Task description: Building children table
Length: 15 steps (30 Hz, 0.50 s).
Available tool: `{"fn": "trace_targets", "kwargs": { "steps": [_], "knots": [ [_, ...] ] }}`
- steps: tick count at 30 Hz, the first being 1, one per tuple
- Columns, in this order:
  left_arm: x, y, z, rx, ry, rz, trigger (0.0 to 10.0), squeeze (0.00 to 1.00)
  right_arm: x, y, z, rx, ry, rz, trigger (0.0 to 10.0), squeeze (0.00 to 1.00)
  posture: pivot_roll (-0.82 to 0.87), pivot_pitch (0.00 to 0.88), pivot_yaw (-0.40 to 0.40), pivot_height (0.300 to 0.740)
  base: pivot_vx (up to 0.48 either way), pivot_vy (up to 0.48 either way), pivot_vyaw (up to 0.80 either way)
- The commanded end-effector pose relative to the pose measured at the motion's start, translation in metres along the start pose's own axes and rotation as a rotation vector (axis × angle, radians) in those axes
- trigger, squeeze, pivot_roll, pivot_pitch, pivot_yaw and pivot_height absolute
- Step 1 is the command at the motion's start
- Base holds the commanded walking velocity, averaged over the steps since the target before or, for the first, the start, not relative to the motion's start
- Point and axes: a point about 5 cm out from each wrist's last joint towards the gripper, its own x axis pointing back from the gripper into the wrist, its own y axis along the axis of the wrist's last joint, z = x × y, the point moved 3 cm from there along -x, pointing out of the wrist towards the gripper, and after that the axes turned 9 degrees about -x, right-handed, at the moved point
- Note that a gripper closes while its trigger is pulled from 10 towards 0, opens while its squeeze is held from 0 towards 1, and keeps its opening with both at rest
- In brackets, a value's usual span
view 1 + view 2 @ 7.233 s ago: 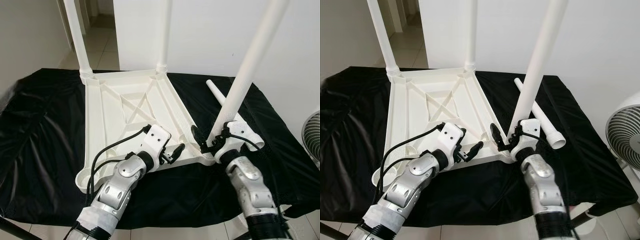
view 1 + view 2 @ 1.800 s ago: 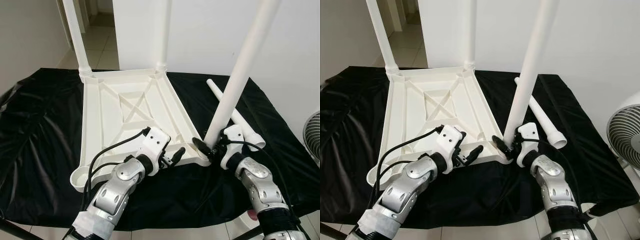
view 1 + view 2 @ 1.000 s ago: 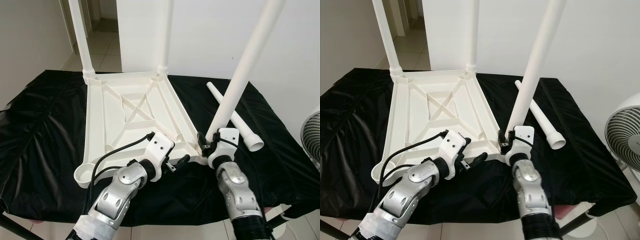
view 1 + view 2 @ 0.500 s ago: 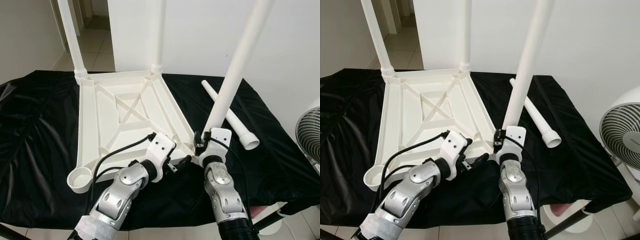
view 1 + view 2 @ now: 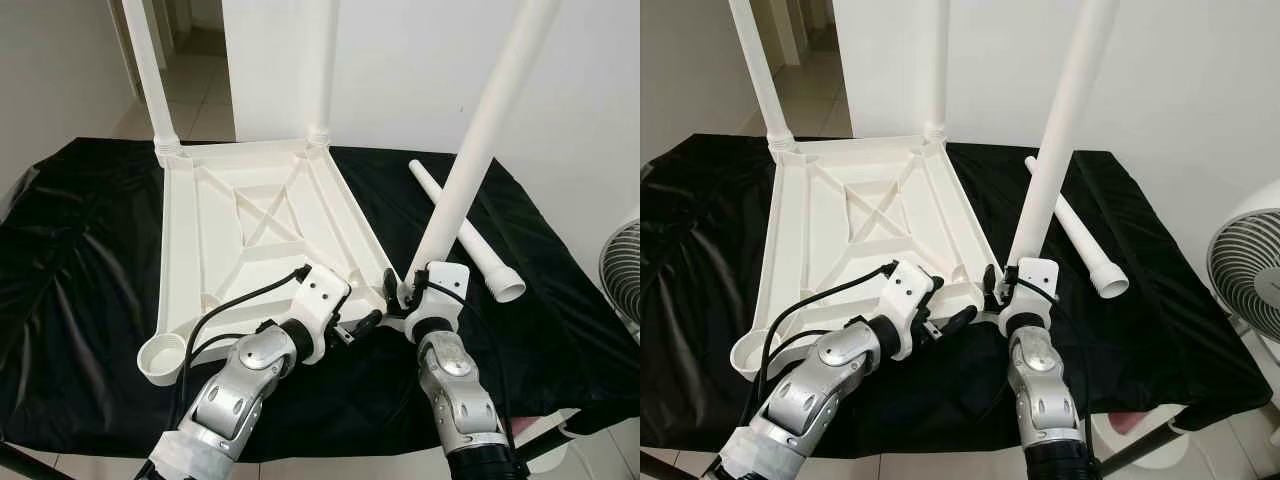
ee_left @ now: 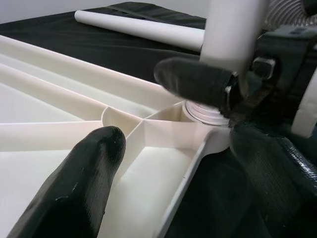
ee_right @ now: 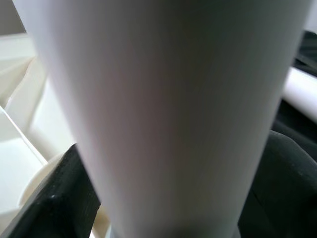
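Fingers of the right end effector (image 5: 402, 296) clasp the base of the third leg (image 5: 468, 170), which stands tilted in the near right socket of the upturned tabletop (image 5: 255, 225); earlier the wrist sat further right of that socket, so it seems to be turning the leg home. Left end effector (image 5: 362, 325) rests spread open against the tabletop's near edge just left of the socket, steadying it. Fourth leg (image 5: 464, 232) lies loose on the black-draped surface (image 5: 70, 260) right of the tabletop, and the near left socket (image 5: 163, 357) awaits it.
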Motion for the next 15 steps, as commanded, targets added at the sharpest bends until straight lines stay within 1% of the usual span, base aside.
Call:
{"fn": "trace_targets", "kwargs": {
  "steps": [1, 3, 4, 5, 6, 7, 9, 13, 14, 15],
  "knots": [
    [0.001, 0.001, -0.002, 0.01, -0.01, -0.001, 10.0, 0.0, 0.004, 0.006, -0.006, -0.007, 0.016, -0.026, 10.0, 1.0, -0.02, 0.05, -0.03, 0.74, 0.0, 0.0, 0.0],
    [0.003, 0.0, -0.002, 0.01, -0.01, 0.001, 10.0, 0.0, 0.011, 0.012, -0.015, 0.001, 0.025, -0.049, 10.0, 1.0, -0.03, 0.054, -0.028, 0.74, 0.0, 0.0, 0.0],
    [0.003, 0.0, -0.002, 0.01, -0.01, 0.001, 10.0, 0.0, 0.011, 0.012, -0.015, 0.001, 0.025, -0.049, 10.0, 1.0, -0.03, 0.054, -0.028, 0.74, 0.0, 0.0, 0.0],
    [0.003, 0.0, -0.002, 0.009, -0.01, 0.002, 10.0, 0.0, 0.016, 0.014, -0.017, 0.007, 0.037, -0.051, 10.0, 1.0, -0.03, 0.057, -0.027, 0.74, 0.0, 0.0, 0.0],
    [0.003, 0.0, -0.002, 0.01, -0.011, 0.003, 10.0, 0.0, 0.022, 0.013, -0.017, 0.011, 0.048, -0.046, 10.0, 0.02, -0.03, 0.059, -0.024, 0.74, 0.0, 0.0, 0.0],
    [0.003, 0.0, -0.002, 0.01, -0.011, 0.003, 10.0, 0.0, 0.022, 0.013, -0.017, 0.011, 0.048, -0.046, 10.0, 0.02, -0.03, 0.059, -0.024, 0.74, 0.0, 0.0, 0.0],
    [0.003, 0.0, -0.002, 0.009, -0.012, 0.005, 10.0, 0.0, 0.029, 0.013, -0.017, 0.01, 0.067, -0.041, 10.0, 0.0, -0.03, 0.061, -0.022, 0.74, 0.0, 0.0, 0.0],
    [0.003, 0.0, -0.002, 0.009, -0.012, 0.005, 10.0, 0.0, 0.033, 0.013, -0.016, 0.005, 0.077, -0.04, 10.0, 0.0, -0.03, 0.061, -0.022, 0.74, 0.0, 0.0, 0.0],
    [0.003, 0.0, -0.002, 0.008, -0.016, 0.006, 10.0, 0.0, 0.043, 0.009, -0.017, 0.014, 0.09, -0.024, 10.0, 0.0, -0.04, 0.069, -0.018, 0.74, 0.0, 0.0, 0.0],
    [0.003, 0.0, -0.002, 0.008, -0.016, 0.006, 10.0, 0.0, 0.043, 0.009, -0.017, 0.014, 0.09, -0.024, 10.0, 0.0, -0.04, 0.069, -0.018, 0.74, 0.0, 0.0, 0.0]
  ]
}}
